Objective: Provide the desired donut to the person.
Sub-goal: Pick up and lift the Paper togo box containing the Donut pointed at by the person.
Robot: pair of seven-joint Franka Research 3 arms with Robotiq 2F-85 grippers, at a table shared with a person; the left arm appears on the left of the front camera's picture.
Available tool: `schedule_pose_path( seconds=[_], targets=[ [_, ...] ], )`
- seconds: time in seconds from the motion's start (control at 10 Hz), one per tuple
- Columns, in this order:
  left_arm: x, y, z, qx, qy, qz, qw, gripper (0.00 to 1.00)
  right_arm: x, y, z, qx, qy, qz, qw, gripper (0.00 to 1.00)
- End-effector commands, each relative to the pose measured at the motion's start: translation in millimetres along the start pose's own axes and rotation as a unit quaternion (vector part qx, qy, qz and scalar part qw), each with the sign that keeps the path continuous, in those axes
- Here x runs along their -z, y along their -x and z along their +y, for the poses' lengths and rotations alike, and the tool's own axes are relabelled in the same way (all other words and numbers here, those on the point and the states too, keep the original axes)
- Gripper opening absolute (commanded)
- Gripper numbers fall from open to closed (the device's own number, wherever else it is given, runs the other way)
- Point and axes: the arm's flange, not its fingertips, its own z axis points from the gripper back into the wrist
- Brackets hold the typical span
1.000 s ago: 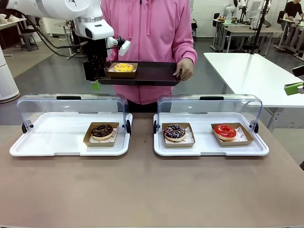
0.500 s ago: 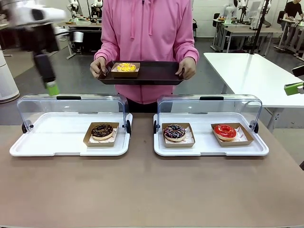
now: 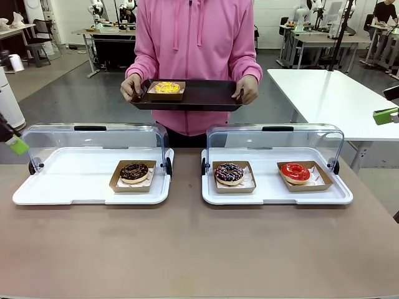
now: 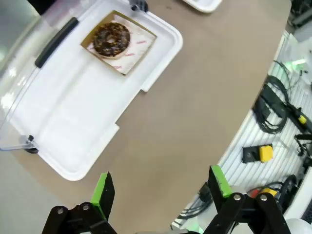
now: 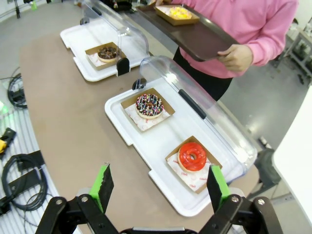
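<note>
The person (image 3: 193, 43) in a pink hoodie stands at the far side and holds a dark serving tray (image 3: 206, 96) with both hands. A yellow-iced donut (image 3: 166, 88) in a cardboard boat rests on that tray's left end; it is also in the right wrist view (image 5: 179, 12). My left gripper (image 3: 15, 144) hangs at the far left edge, well away from the tray. Its wrist view shows it (image 4: 161, 187) open and empty above the table. My right gripper (image 5: 160, 187) is open and empty too, and a green pad (image 3: 385, 115) of it shows at the right edge.
Two white display trays (image 3: 75, 180) (image 3: 274, 190) with raised clear lids sit on the brown table. The left one holds a chocolate donut (image 3: 134, 172). The right one holds a sprinkled chocolate donut (image 3: 229, 174) and a red-glazed donut (image 3: 295, 172). Cables and a control box lie beyond the table's near edge.
My left arm has swung away from the person's tray, down and to the far left. The yellow donut stays on the tray. The person's hand on that side has come into sight.
</note>
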Motion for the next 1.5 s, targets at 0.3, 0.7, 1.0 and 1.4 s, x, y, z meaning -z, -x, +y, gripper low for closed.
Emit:
schedule_pose_path(
  seconds=[0.3,0.7,1.0,1.4],
  targets=[
    [11.5,33.4,44.3,0.021,-0.023,-0.125,0.992,1.00,0.7,1.0,0.4,-0.003,-0.004,0.003,1.000,1.00],
    [15.1,46.4,59.6,0.041,-0.060,-0.240,0.968,1.00,0.7,1.0,0.4,-0.003,-0.004,0.003,1.000,1.00],
    [18.5,43.1,62.4,0.060,-0.074,-0.261,0.961,1.00,0.7,1.0,0.4,-0.003,-0.004,0.003,1.000,1.00],
    [20.1,41.4,63.5,0.060,-0.068,-0.259,0.962,1.00,0.7,1.0,0.4,-0.003,-0.004,0.003,1.000,1.00]
  ],
)
